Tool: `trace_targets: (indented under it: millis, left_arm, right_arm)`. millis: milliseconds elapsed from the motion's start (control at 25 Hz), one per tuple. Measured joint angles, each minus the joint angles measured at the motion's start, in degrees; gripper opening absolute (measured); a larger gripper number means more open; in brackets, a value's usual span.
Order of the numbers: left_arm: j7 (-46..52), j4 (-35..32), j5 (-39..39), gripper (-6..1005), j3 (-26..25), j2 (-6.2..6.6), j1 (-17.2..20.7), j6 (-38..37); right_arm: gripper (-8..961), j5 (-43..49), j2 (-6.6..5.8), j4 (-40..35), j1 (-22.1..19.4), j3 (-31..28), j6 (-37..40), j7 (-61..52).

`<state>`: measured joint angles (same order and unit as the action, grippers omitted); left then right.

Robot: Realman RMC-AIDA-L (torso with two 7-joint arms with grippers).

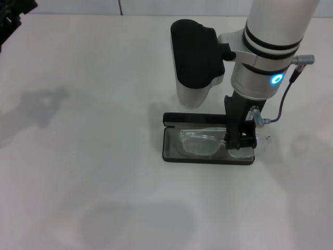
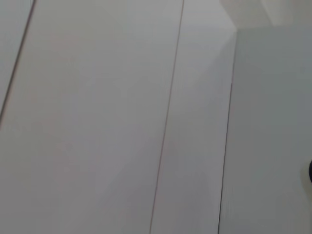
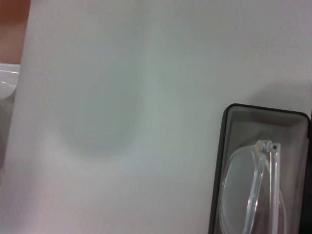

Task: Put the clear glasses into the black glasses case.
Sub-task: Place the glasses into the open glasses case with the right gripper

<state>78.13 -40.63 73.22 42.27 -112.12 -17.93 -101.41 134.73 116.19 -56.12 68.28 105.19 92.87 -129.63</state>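
Note:
The black glasses case (image 1: pixel 170 156) lies open in the middle of the white table, its lid standing up along the far side. The clear glasses (image 1: pixel 200 143) hang just above its grey-lined tray, and their right end pokes out over the case's right edge. My right gripper (image 1: pixel 239 141) points straight down and holds the glasses near their middle, above the case. The right wrist view shows one rounded end of the case (image 3: pixel 222 161) with the glasses (image 3: pixel 253 190) held over it. My left gripper (image 1: pixel 13 21) is parked at the far left corner, only partly in view.
The right arm's black and silver wrist housing (image 1: pixel 195 57) hangs just behind the case. White table (image 1: pixel 93 156) spreads to the left and front. The left wrist view shows only pale panels.

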Motion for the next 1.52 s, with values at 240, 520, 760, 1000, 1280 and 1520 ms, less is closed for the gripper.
trace_targets:
  millis: [240,520,760,1000,1280,1520]
  left_arm:
    - [0.00,0.02,0.01,111,-0.04,-0.03,0.29,0.00]
    - [0.00,0.02,-0.05,111,-0.12,-0.03,0.50,0.00]
    - [0.00,0.02,0.02,111,-1.44,-0.06,0.62,-0.01]
    - [-0.34,0.02,0.09,112,-1.58,-0.11,0.62,-0.02]
    - [-0.40,0.02,0.09,114,-1.58,-0.26,0.67,-0.02]
    - [-0.43,0.02,0.09,115,-1.58,-0.48,0.70,0.00]
  right_arm:
    - [76,0.03,0.00,1.19,0.01,0.01,-1.19,1.67]
    - [78,-0.15,0.00,1.42,0.00,0.04,-2.30,2.97]
    - [79,-0.31,0.00,2.30,0.00,0.02,-2.42,3.51]
    - [80,-0.30,0.00,2.79,-0.09,0.00,-3.03,4.87]
    - [82,-0.37,0.00,2.85,-0.09,-0.02,-3.75,6.01]
    - [83,-0.64,0.00,3.30,-0.08,0.01,-3.79,6.58]
